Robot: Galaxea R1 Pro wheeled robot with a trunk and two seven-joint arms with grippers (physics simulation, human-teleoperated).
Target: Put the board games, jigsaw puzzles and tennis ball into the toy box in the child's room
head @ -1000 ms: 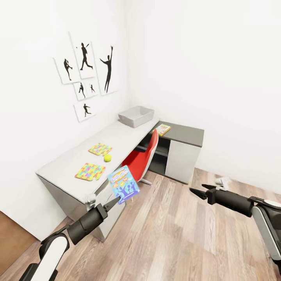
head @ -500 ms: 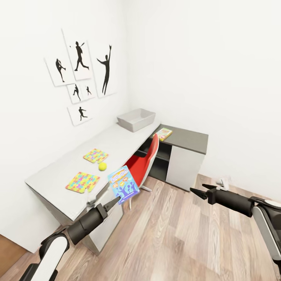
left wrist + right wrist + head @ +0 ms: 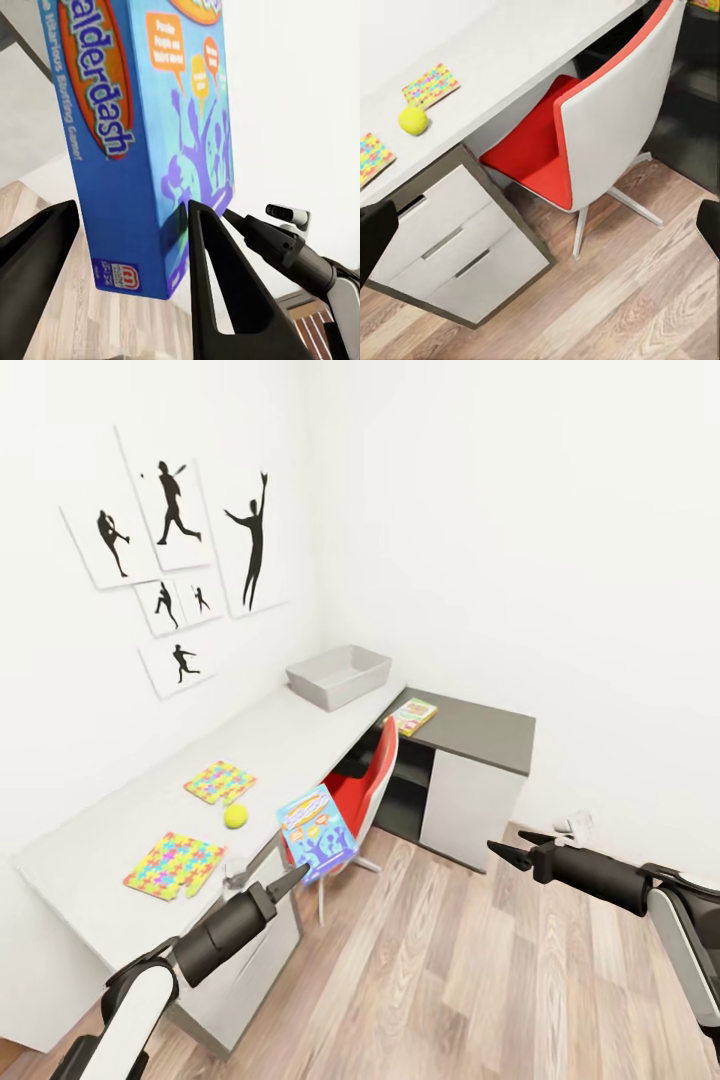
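Across the pale bench [image 3: 300,725] the toy box [image 3: 338,676] looks empty, both jigsaw puzzles [image 3: 173,864], tennis ball [image 3: 236,816] and another game [image 3: 413,715] wait, while my left gripper [image 3: 297,876] clamps the blue board game [image 3: 316,832], right gripper [image 3: 497,851] jaws spread, holding nothing.

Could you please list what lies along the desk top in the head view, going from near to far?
Larger jigsaw puzzle → tennis ball → smaller jigsaw puzzle → toy box.
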